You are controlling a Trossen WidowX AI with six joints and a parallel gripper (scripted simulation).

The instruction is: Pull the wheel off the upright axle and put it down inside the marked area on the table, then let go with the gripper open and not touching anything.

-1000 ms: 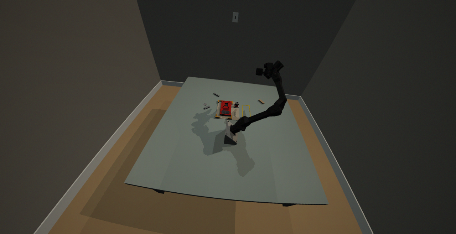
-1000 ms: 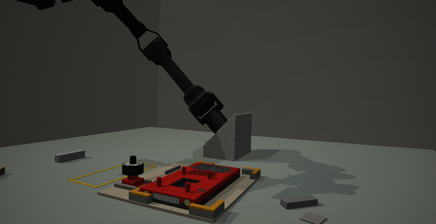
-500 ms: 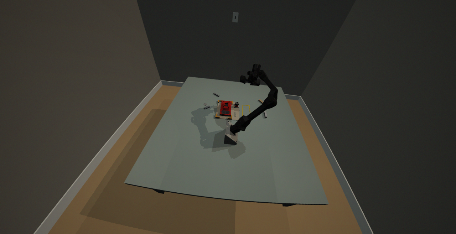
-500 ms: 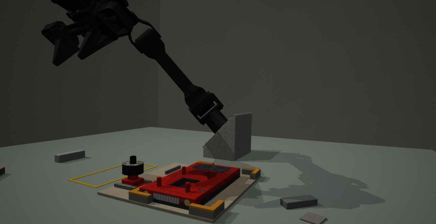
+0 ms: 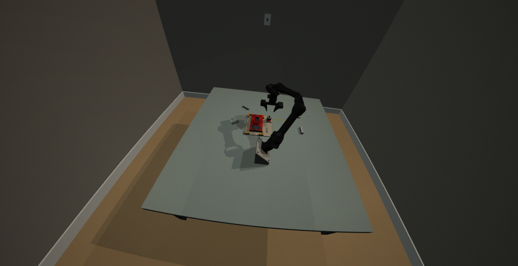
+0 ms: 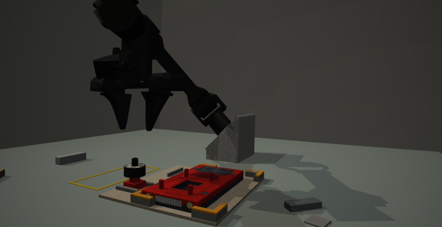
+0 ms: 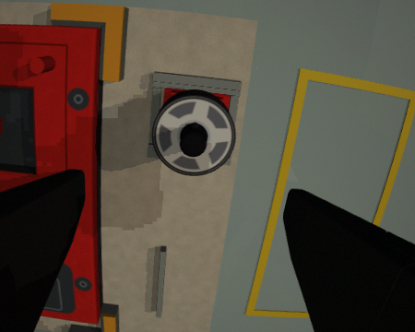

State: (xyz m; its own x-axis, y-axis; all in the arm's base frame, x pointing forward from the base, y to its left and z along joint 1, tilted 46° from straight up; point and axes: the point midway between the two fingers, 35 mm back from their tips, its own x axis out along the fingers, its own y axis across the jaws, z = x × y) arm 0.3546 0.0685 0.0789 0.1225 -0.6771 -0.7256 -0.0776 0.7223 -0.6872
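The wheel [image 6: 134,170] [image 7: 195,139] [image 5: 268,118], black-rimmed with a grey spoked face, sits on the upright axle over a small red block at the edge of the beige board [image 7: 189,265] [image 6: 114,196]. The marked area is a yellow rectangle outline [image 7: 280,191] [image 6: 92,176] [image 5: 275,123] on the table just beside the board. My gripper [image 6: 135,128] [image 5: 271,109] [image 7: 187,195] is open and empty. It hangs well above the wheel, fingers pointing down, touching nothing.
A red car chassis [image 6: 191,185] [image 7: 41,99] with pegs lies on the board between orange corner brackets [image 6: 210,211]. Small grey blocks [image 6: 70,158] [image 6: 303,204] lie loose on the table. The arm's grey wedge base [image 6: 233,140] stands behind the board.
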